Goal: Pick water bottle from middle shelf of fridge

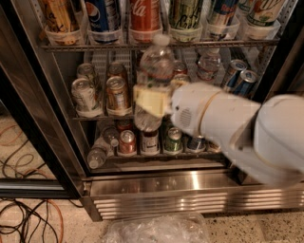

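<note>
The tall drinks fridge with a dark door frame fills most of the view, open to the camera, with a stainless steel slatted base at its foot. A bulky white robot arm reaches in from the right and covers the right half of the lower compartments.

The top wire rack carries large upright cans in clear cups, among them a red cola can and a blue cola can. Below it, the thin grey wire middle shelf holds a silver can and a copper-coloured can side by side on its left. On the lowest rack a red-topped can and a green can stand near the front.

The small clear ribbed plastic water bottle stands nearly upright in front of the middle compartment. Its white cap is level with the top rack, and its base hangs below the line of the middle shelf, so it does not rest on that rack. The pale yellow two-finger gripper pinches the bottle around its lower body, with one finger lying across the front.

Crumpled clear plastic lies on the floor below the base, and tangled dark and orange cables lie at the lower left.
</note>
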Robot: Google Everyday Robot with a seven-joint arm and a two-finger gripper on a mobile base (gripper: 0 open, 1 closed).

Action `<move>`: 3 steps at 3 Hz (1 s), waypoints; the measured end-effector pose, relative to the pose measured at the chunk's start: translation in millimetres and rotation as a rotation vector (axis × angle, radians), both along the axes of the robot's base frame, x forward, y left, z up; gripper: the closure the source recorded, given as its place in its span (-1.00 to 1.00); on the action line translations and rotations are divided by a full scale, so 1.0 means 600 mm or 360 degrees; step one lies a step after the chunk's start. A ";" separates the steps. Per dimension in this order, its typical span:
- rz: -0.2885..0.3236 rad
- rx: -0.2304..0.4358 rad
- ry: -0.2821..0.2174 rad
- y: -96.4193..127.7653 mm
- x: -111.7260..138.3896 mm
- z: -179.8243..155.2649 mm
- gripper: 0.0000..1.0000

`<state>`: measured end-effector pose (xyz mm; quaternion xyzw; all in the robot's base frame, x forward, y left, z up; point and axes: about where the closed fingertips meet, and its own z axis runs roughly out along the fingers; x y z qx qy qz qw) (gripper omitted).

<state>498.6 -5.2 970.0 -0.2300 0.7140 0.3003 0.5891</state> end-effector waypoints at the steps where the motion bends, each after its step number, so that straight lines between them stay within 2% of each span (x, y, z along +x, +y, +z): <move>1: 0.0034 0.0095 0.0103 0.037 -0.059 -0.036 1.00; 2: 0.0125 0.0276 0.0256 0.055 -0.099 -0.060 1.00; 3: 0.0140 0.0287 0.0266 0.058 -0.104 -0.060 1.00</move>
